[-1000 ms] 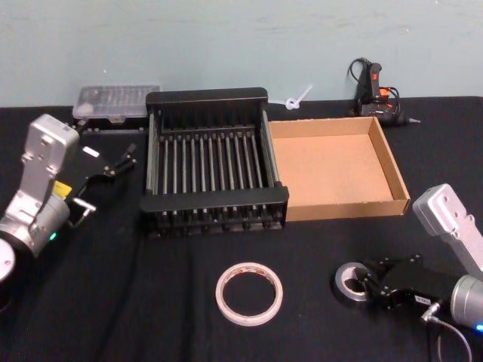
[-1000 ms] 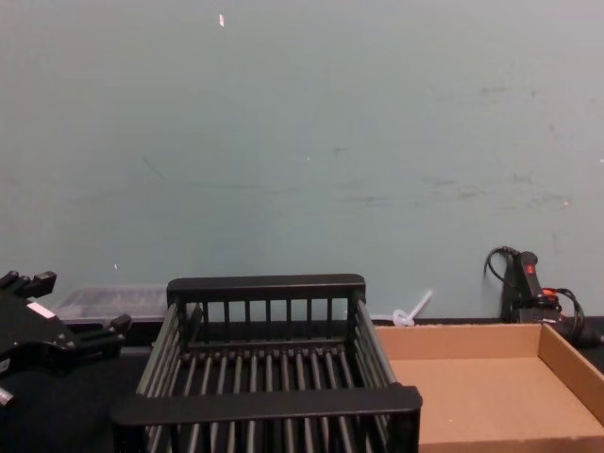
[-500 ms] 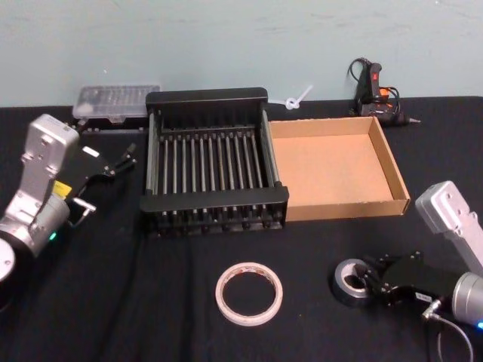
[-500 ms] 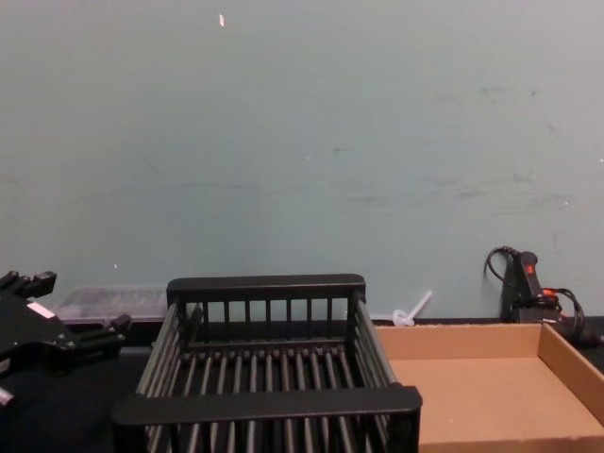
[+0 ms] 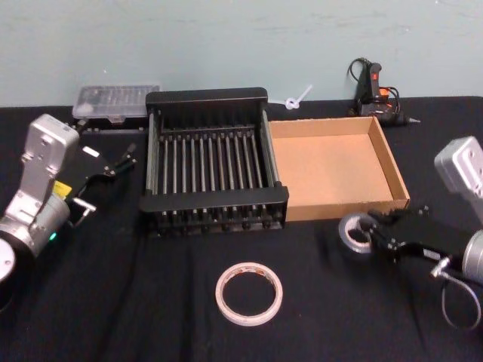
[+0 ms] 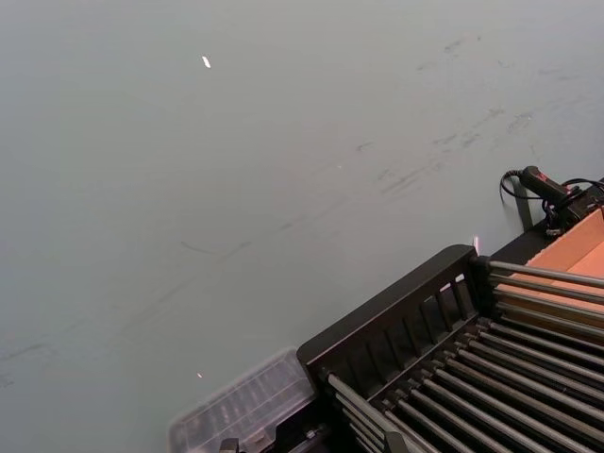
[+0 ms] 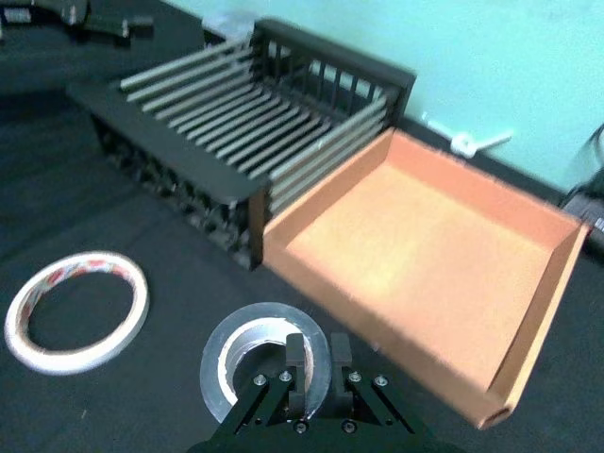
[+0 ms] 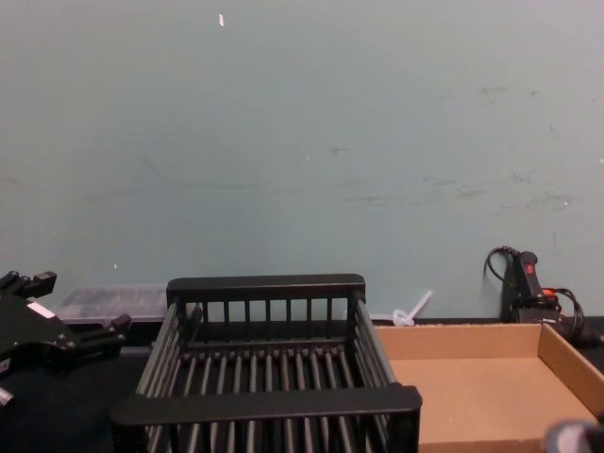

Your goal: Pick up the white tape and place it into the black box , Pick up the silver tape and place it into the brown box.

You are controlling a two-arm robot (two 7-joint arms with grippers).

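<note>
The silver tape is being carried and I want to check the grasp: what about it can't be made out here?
- Silver tape: right wrist view, the right gripper covers its near rim.
- Head view: the roll's right side is behind the fingers.
- Chest view: a grey blur cut by the bottom edge.

A black slatted crate point(image 5: 207, 162) with grey-silver bars sits beside a tan cardboard tray point(image 5: 336, 164) on a black tablecloth point(image 5: 113, 302). The white tape point(image 5: 249, 293) carries red printing inside its ring; the silver tape point(image 7: 264, 363) is dull grey. The wall point(image 8: 302, 142) behind is pale green.
</note>
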